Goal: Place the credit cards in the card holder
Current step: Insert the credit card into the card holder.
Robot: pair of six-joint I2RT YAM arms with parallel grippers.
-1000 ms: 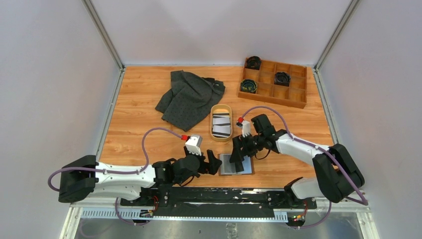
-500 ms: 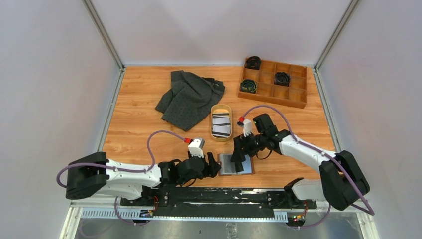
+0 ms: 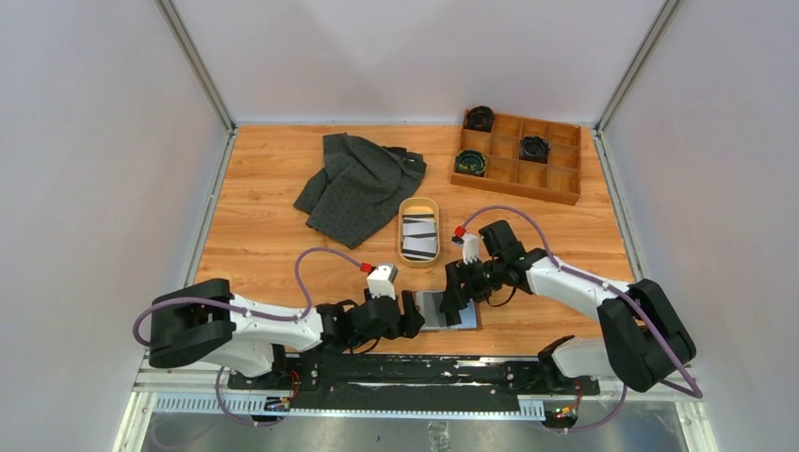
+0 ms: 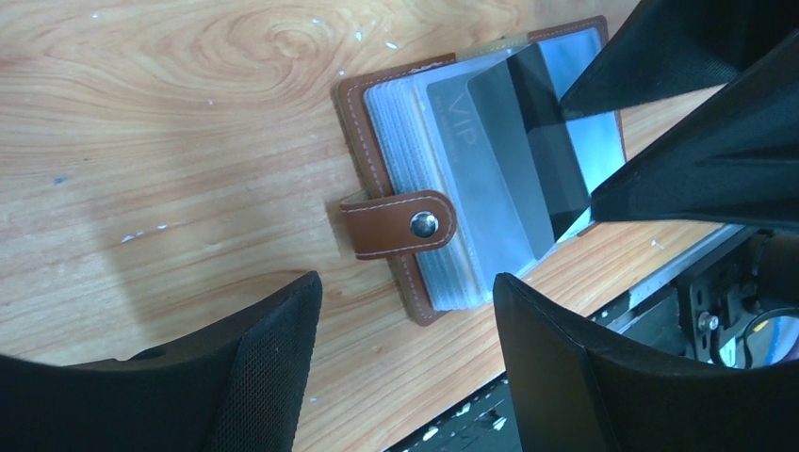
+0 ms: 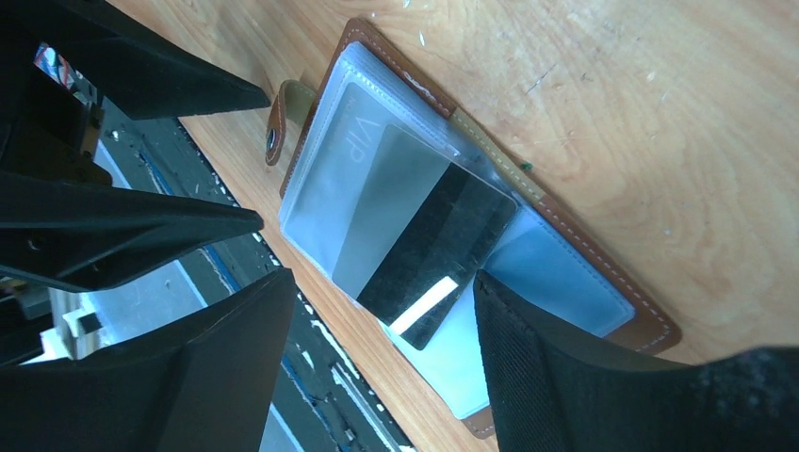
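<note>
The card holder (image 5: pixel 565 273) lies open on the table (image 3: pixel 264 235) at its near edge, about midway between left and right, snap strap on its left side. One grey card (image 5: pixel 424 245) with a black stripe sits partway inside a clear sleeve, its striped end sticking out. The right gripper (image 5: pixel 382 273) hangs just above it, fingers spread to either side of that end; I cannot tell whether they pinch the card. The left gripper (image 4: pixel 407 282) is just left of the holder, fingers apart and grasping nothing. More credit cards (image 3: pixel 419 240) lie in an oval tray (image 3: pixel 419 200) just beyond. Farther off are a dark cloth (image 3: pixel 363 184) on the left and a wooden compartment box (image 3: pixel 518 190) on the right.
</note>
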